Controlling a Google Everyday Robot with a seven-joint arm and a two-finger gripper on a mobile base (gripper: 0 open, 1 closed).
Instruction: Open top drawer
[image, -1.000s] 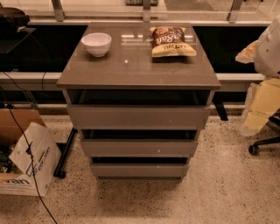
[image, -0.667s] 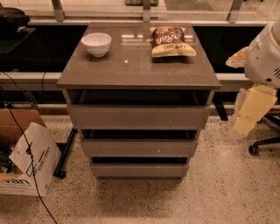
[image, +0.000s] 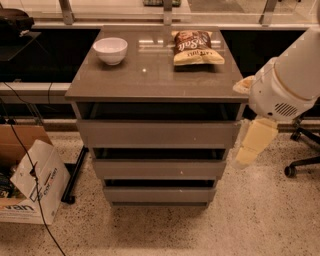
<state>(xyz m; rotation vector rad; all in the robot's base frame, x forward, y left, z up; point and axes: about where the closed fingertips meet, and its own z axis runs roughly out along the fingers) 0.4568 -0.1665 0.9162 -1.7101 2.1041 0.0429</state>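
Note:
The top drawer (image: 159, 134) is the widest grey-brown flat front, just under the cabinet's top (image: 150, 80), with a dark gap above it. Two matching drawer fronts sit below it (image: 159, 169) (image: 159, 194). My gripper (image: 252, 144) hangs down from the white wrist (image: 277, 92) at the right. It is higher than the top drawer, just beside the cabinet's right edge and apart from the drawer front.
A white bowl (image: 110, 50) and a bag of chips (image: 196, 47) rest on the cabinet top. A cardboard box (image: 32, 187) and a black cable (image: 35, 195) lie on the floor at left. An office chair base (image: 300, 160) stands at right.
My arm has moved left toward the cabinet. The gripper now hangs beside the right end of the top drawer. The drawers have not moved.

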